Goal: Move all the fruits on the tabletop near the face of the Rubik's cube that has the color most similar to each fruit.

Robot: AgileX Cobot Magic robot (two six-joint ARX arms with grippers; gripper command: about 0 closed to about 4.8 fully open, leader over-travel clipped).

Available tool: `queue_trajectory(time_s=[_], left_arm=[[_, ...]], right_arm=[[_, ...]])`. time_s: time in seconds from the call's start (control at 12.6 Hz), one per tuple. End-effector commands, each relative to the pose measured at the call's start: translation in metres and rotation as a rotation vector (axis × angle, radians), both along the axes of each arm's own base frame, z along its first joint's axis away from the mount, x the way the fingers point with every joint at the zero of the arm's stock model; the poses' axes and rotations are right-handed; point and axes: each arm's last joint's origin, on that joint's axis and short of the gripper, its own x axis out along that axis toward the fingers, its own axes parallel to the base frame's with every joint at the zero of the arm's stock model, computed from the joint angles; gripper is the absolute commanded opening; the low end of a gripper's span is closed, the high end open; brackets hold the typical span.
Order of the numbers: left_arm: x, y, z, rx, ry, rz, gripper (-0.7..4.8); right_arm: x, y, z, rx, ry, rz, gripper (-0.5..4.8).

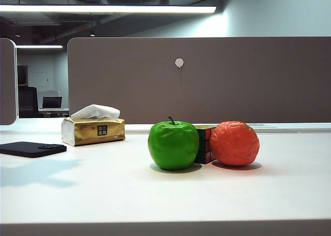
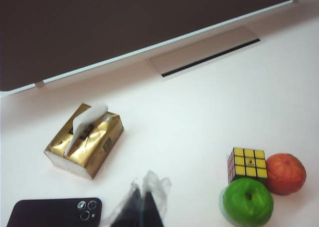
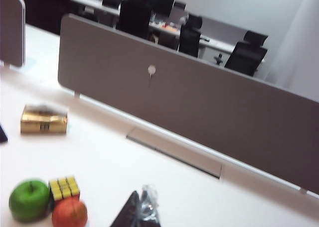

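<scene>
The green apple (image 1: 173,145) and the orange-red fruit (image 1: 234,143) are seen flanking the Rubik's cube (image 1: 205,144), well apart from both raised grippers. The left gripper (image 2: 143,207) and right gripper (image 3: 138,213) are seen closed on nothing. Placement is judged finished; only retreat is called for.

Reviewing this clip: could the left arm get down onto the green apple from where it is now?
Probably yes. The left gripper hangs above bare tabletop, fingers together, with nothing between it and the green apple. The Rubik's cube and orange-red fruit crowd only its far side.
</scene>
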Motion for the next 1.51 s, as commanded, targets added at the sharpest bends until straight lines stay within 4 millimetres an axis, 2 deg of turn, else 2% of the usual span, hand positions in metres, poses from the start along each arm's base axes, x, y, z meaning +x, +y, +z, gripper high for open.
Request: queue_trajectory(time_s=[0.08,0.16,0.24,0.32,0.48,0.56,0.72,0.8,0.95,1.03,1.19,1.43,1.51], left_arm=[[-0.031,0.013,-0.037,-0.006,0.008,0.001,-0.05],[-0.033,0.015,-0.04,-0.006,0.01,0.001,-0.05],[-0.05,0.022,-0.061,-0.027,0.013,0.009,-0.05],[-0.059,0.026,-0.071,-0.03,0.006,0.009,-0.05],[-0.07,0.031,-0.083,-0.048,-0.009,0.017,-0.05],[-0.078,0.034,-0.099,-0.079,-0.014,0.023,-0.05],[-0.08,0.034,-0.125,-0.122,0.014,0.02,-0.05],[-0.08,0.034,-0.127,-0.122,0.014,0.02,-0.05],[-0.074,0.03,-0.143,-0.175,-0.019,-0.018,-0.05],[-0.07,0.029,-0.148,-0.19,-0.052,-0.025,-0.05],[-0.067,0.027,-0.156,-0.197,-0.068,-0.032,-0.05],[-0.059,0.021,-0.186,-0.231,-0.099,-0.112,-0.05],[-0.057,0.02,-0.192,-0.24,-0.114,-0.115,-0.05]], right_arm=[[0.033,0.018,-0.056,-0.034,0.17,0.234,-0.01],[0.035,0.02,-0.063,-0.014,0.167,0.258,-0.01],[0.04,0.023,-0.104,0.069,0.169,0.386,-0.01],[0.039,0.02,-0.126,0.083,0.168,0.421,-0.01],[0.045,0.028,-0.139,0.054,0.221,0.451,-0.01],[0.049,0.037,-0.149,0.031,0.241,0.471,-0.01],[0.057,0.053,-0.158,0.072,0.207,0.511,-0.01],[0.058,0.055,-0.159,0.077,0.202,0.513,-0.01],[0.073,0.083,-0.18,0.12,0.021,0.515,-0.01],[0.082,0.096,-0.201,0.097,-0.082,0.447,-0.01],[0.089,0.104,-0.221,0.136,-0.113,0.461,-0.01],[0.096,0.103,-0.229,0.242,-0.038,0.429,-0.01],[0.099,0.105,-0.24,0.275,0.014,0.439,-0.01]])
